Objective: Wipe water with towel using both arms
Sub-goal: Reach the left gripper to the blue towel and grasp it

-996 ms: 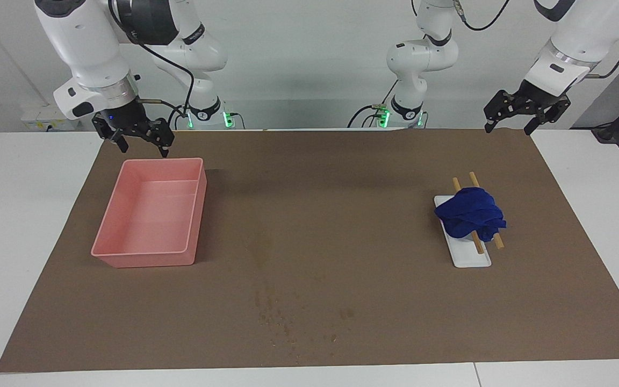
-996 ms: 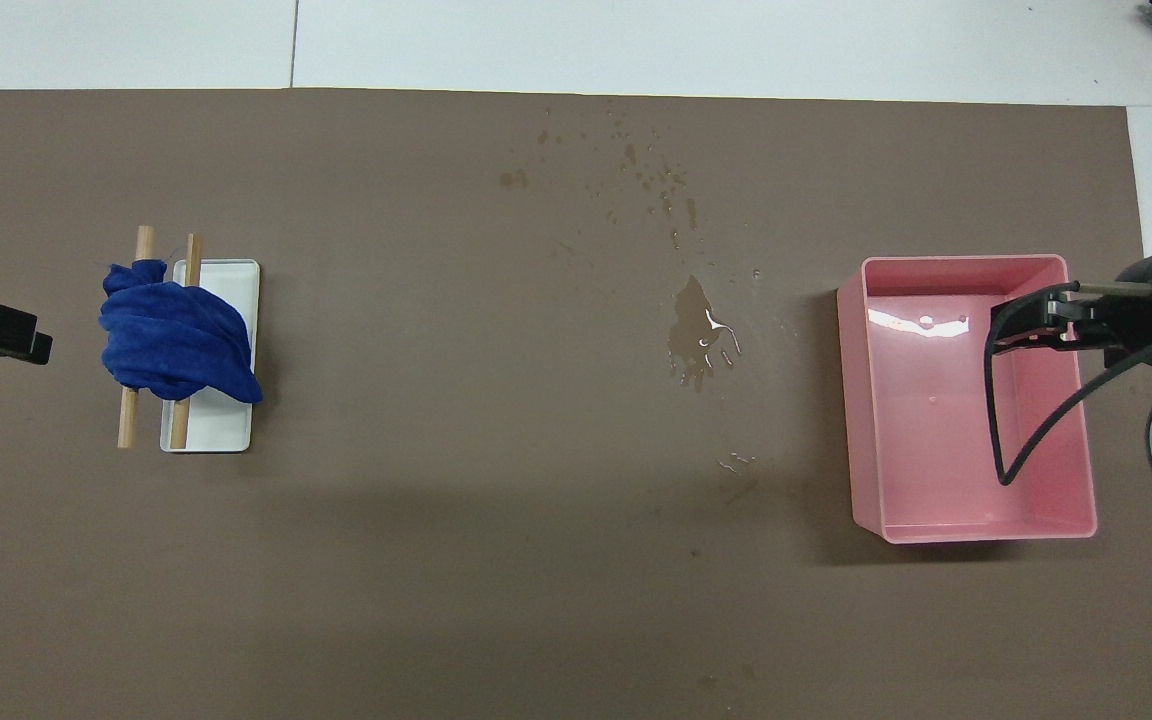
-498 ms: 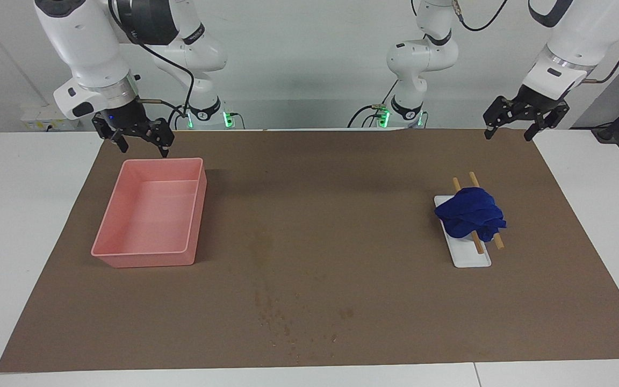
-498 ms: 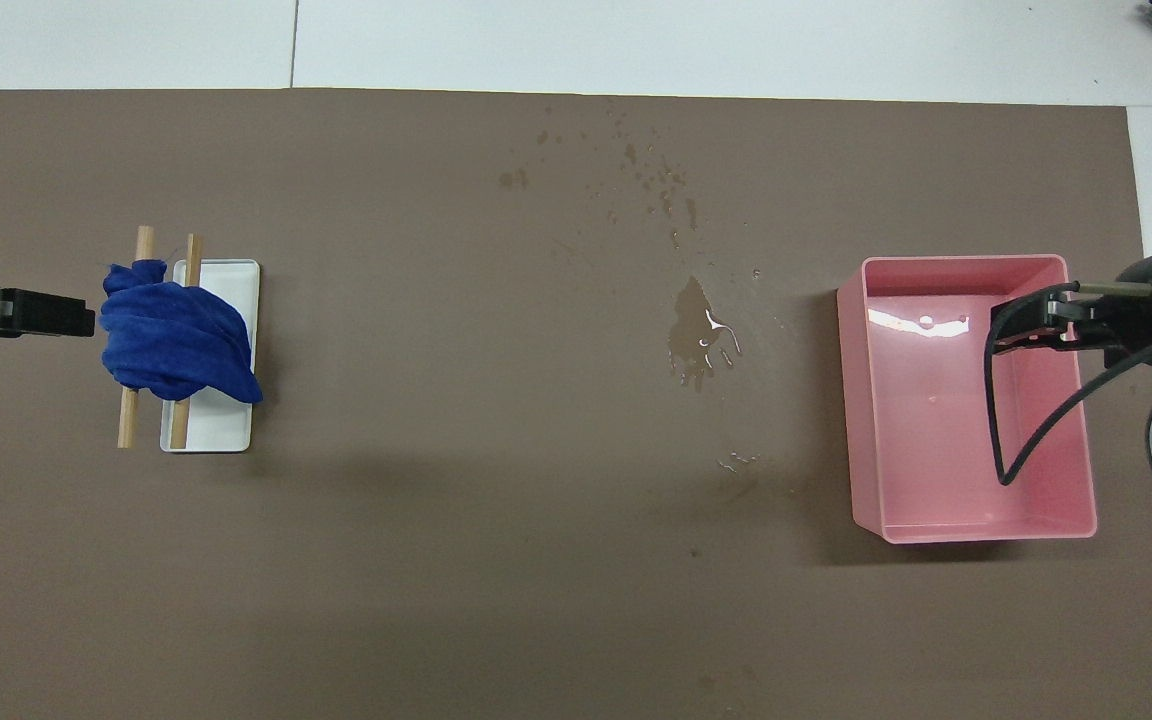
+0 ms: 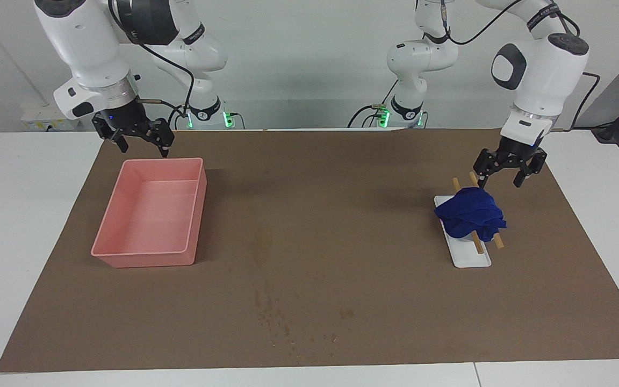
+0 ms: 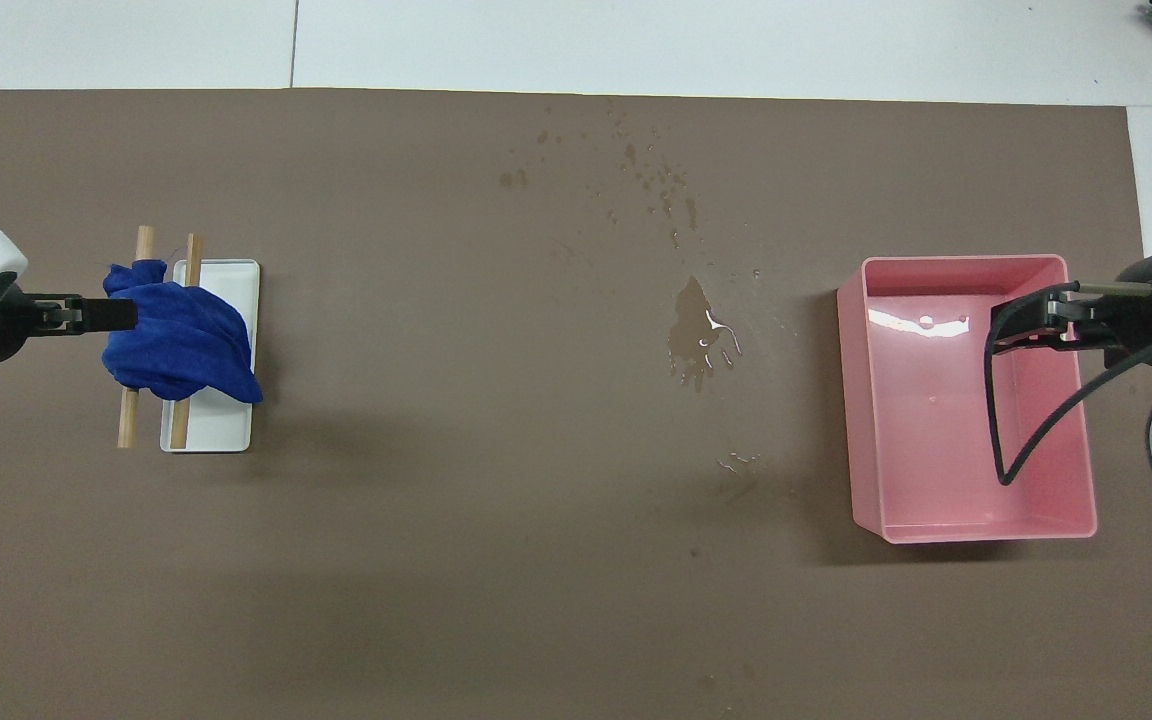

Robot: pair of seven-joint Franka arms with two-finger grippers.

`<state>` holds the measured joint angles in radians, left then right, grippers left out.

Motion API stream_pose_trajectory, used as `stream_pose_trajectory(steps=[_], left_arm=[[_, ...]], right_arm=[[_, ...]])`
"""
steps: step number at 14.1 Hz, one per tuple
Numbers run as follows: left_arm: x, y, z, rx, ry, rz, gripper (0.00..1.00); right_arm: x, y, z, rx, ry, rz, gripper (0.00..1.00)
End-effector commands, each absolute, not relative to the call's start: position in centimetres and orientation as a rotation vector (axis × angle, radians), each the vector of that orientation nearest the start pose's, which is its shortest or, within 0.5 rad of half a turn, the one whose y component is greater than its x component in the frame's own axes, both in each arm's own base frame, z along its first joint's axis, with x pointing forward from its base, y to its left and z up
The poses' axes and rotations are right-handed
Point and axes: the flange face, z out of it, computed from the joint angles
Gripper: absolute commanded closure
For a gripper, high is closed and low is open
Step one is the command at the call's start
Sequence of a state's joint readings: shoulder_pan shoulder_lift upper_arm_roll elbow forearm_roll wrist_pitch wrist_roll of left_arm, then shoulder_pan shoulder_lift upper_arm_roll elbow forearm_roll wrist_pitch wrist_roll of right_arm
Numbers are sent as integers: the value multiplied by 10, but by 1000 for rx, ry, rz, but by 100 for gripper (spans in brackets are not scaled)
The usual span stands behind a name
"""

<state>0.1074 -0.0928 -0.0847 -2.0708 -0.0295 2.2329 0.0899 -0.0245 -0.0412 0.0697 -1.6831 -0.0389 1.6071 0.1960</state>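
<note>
So, going across the facing view: our right gripper (image 5: 138, 138) waits wide open and empty over the pink tray's (image 5: 162, 159) robot-side rim. We reckon the tray is parked there to take the towel afterwards. The water (image 5: 274, 314) is specks mid-mat, farther from the robots than the tray. Toward the left arm's end, the blue towel (image 5: 470, 215) sits bunched over two wooden sticks (image 5: 497, 242) on a white dish (image 5: 473, 260), probably propped for an easy grab. Our left gripper (image 5: 499, 179) is coming down, still well above its robot-side edge, jaws spread, gripping nothing. Only the overhead view shows a glossy puddle (image 6: 698, 335); there the gripper falsely looks like it's touching cloth.
</note>
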Motion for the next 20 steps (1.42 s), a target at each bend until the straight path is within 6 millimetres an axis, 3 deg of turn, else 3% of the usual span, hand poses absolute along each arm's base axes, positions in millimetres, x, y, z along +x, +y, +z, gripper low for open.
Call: stream_pose_trajectory(steps=[1,4,7,10,15,20], left_arm=[[562,14,469,-3096,-20,-427,0],[565,15,436,-3090,-83,-468,0],[568,22,424,-3093,-128,-462,2],[566,21,420,-3100,-188,-423,19],[569,21,426,-3102,-211,-406,34],[571,22,429,-3107,-214,-356,64]], right_arm=[[539,17,599,-3195,224,46,0],[540,17,598,-3195,224,46,0],[539,17,599,-3195,224,41,0],[539,17,599,-3195,224,41,0],[539,17,599,-3195,224,44,0],[539,17,599,-3195,224,44,0]])
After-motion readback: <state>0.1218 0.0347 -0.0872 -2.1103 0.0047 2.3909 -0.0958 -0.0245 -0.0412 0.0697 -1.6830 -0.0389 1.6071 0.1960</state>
